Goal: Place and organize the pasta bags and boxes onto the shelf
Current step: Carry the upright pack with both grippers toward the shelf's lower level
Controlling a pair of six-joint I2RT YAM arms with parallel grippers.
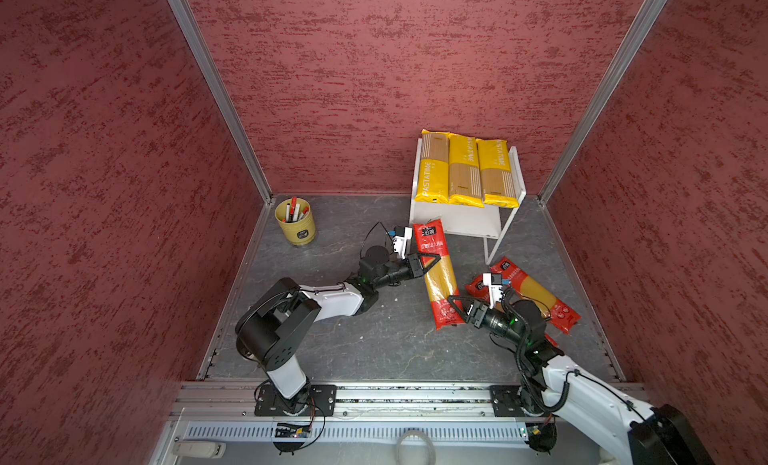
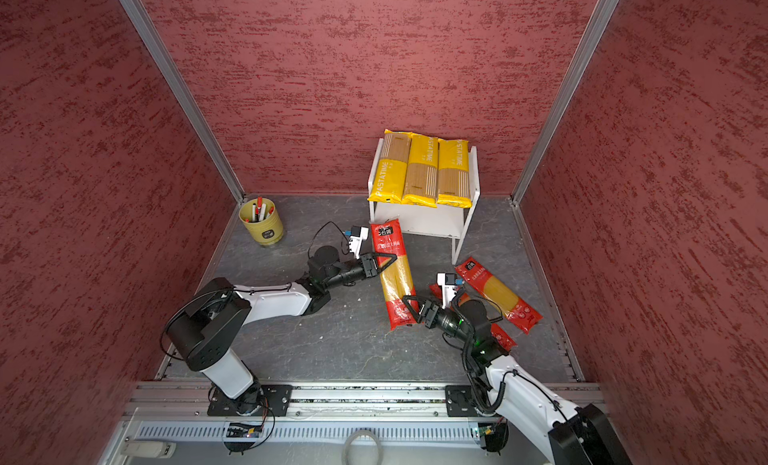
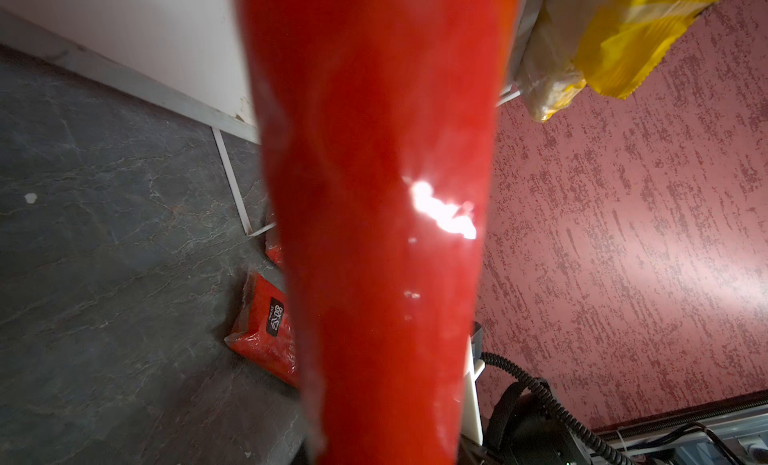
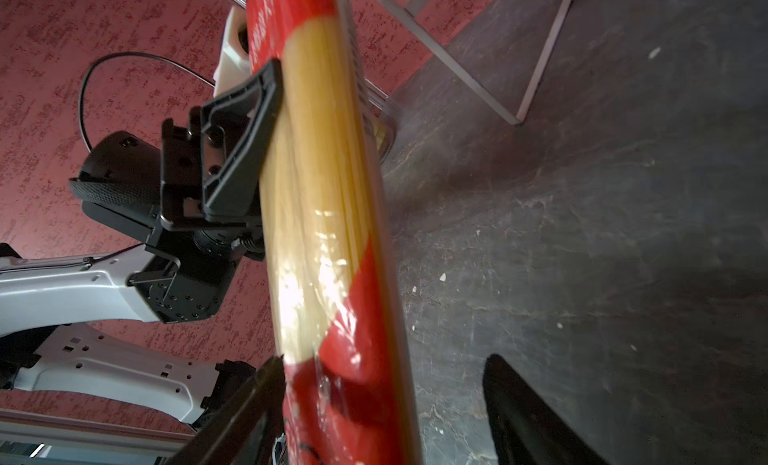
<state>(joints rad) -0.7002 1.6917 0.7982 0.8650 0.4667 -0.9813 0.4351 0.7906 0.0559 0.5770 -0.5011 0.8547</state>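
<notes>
Three yellow packs (image 1: pixel 465 172) lie side by side on the top board of the shelf (image 1: pixel 465 224) in both top views — the step in hand is the held red pack (image 1: pixel 441 286), raised over the bench (image 1: pixel 374 338) with its far end by the lower board; two more red packs (image 1: pixel 536 294) lie near the right arm. Left wrist view: red film fills the middle and hides the grip. Right wrist view: the left fingers (image 4: pixel 268 101) clamp the spaghetti middle, the right fingers (image 4: pixel 523 409) stand open beside its near end. Next, I judge, the right arm must help slide it lengthwise onto the lower board

place: robot lab cell | cues: aluminium-framed red panels (image 1: pixel 374 68), base rail (image 1: pixel 415 394)
</notes>
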